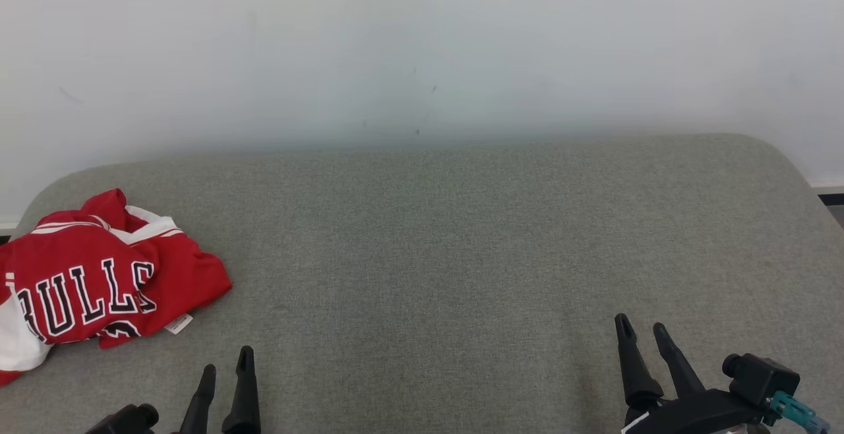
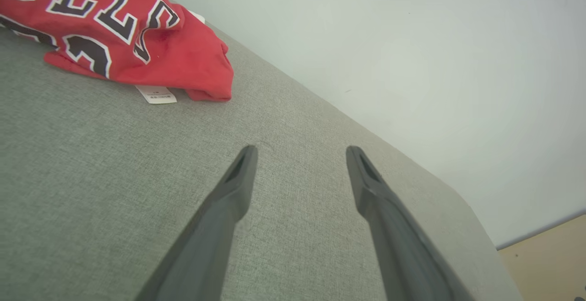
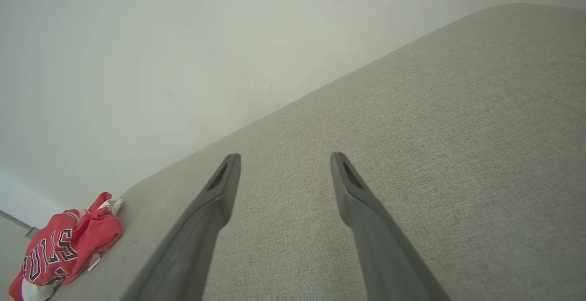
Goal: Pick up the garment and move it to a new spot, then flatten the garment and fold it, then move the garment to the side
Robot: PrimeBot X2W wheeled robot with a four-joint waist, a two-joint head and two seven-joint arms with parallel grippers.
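Note:
The garment (image 1: 99, 282) is a red jersey with black-and-white lettering and white trim, lying crumpled at the far left of the grey padded surface (image 1: 435, 243). A white care tag pokes out at its near edge. The jersey also shows at the top left of the left wrist view (image 2: 119, 31) and at the lower left of the right wrist view (image 3: 64, 250). My left gripper (image 1: 227, 361) stands open near the front edge, a short way right of and nearer than the jersey, holding nothing. Far off at the lower right, my right gripper (image 1: 643, 328) is open and empty.
A pale wall (image 1: 422, 45) rises directly behind the padded surface. The surface has rounded far corners, and a strip of floor (image 2: 549, 255) shows past its edge. Bare grey fabric stretches from the jersey to the right side.

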